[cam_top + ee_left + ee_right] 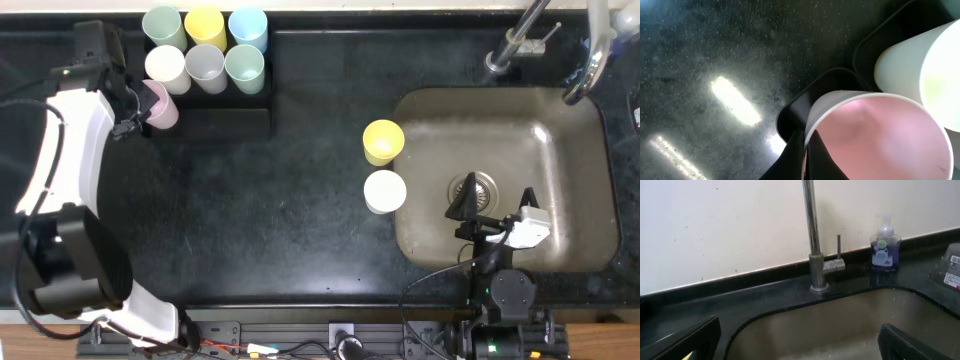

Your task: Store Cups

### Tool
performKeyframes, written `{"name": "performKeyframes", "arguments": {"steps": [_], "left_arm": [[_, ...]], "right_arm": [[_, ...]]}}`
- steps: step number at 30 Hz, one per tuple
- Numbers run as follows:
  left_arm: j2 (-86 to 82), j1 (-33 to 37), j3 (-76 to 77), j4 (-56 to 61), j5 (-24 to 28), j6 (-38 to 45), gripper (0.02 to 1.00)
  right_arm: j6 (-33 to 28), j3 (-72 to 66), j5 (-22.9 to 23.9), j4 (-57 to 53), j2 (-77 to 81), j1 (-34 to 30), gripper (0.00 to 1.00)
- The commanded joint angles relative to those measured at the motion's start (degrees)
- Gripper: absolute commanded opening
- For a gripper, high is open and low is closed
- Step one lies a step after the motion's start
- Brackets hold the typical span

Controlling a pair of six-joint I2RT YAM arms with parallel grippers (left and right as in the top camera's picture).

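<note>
Dark speckled stone worktop (pixel 300 230) runs across the top view, with a steel sink (pixel 560 130) sunk into its right side. At the upper left stands a black cup rack (pixel 240 125) with green, yellow and blue cups in its back row and cream, grey and mint cups in the next. The left gripper (pixel 135 112) is clamped on a pink plastic cup (pixel 162 105), which tilts at the left end of the rack's front row, just beside the cream cup (pixel 166 66). A yellow cup (pixel 383 141) and a white cup (pixel 385 191) stand upright on the worktop by the sink's left rim. The right gripper (pixel 493 205) hangs over the sink, its jaws spread wide.

From the left wrist view, a dark finger (pixel 792 155) grips the pink plastic cup (pixel 875 135) at its rim, above a rack pocket, with the cream cup (pixel 920 65) alongside.

From the right wrist view, the right gripper (pixel 799 325) is wide apart with nothing between its jaws, facing a chrome tap (pixel 812 240) and a blue soap bottle (pixel 885 247).
</note>
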Motion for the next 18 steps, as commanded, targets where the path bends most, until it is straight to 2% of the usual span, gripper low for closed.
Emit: {"name": "performKeyframes", "arguments": {"steps": [1, 18], "left_arm": [[0.7, 0.3, -2.8, 0.3, -0.7, -0.7, 0.036], [2.5, 0.3, -4.6, 5.0, -0.5, -0.7, 0.036]], "right_arm": [[-0.4, -0.8, -0.2, 0.4, -0.6, -0.4, 0.998], [-0.4, -0.8, -0.2, 0.4, -0.6, -0.4, 0.998]]}}
